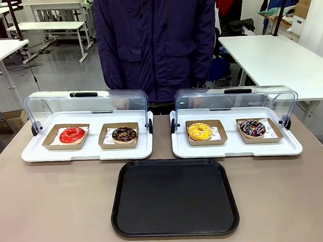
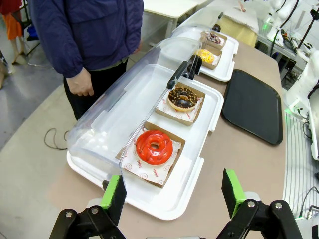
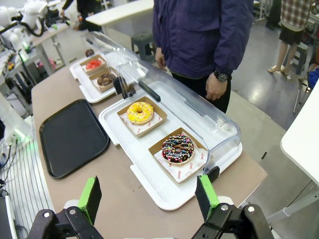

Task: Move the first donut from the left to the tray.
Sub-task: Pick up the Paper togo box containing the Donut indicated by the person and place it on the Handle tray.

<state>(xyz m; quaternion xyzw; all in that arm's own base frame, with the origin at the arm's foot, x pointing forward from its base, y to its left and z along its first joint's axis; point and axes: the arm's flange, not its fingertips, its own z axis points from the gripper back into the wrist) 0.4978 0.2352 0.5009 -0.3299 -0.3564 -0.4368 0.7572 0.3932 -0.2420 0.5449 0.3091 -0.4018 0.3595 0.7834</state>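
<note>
Front view: the glossy red-glazed ring donut [image 1: 72, 135] is seen in its brown cardboard holder [image 1: 50, 142] on the left white tray [image 1: 33, 154] (a chocolate donut [image 1: 124, 135] beside it), apart from the large flat black plastic tray [image 1: 173, 198] on the grey desk [image 1: 58, 213]. Left wrist view: the left hand [image 2: 173, 191] is held spread apart, the donut just beyond. Right wrist view: the right hand [image 3: 148, 194] is likewise spread.
</note>
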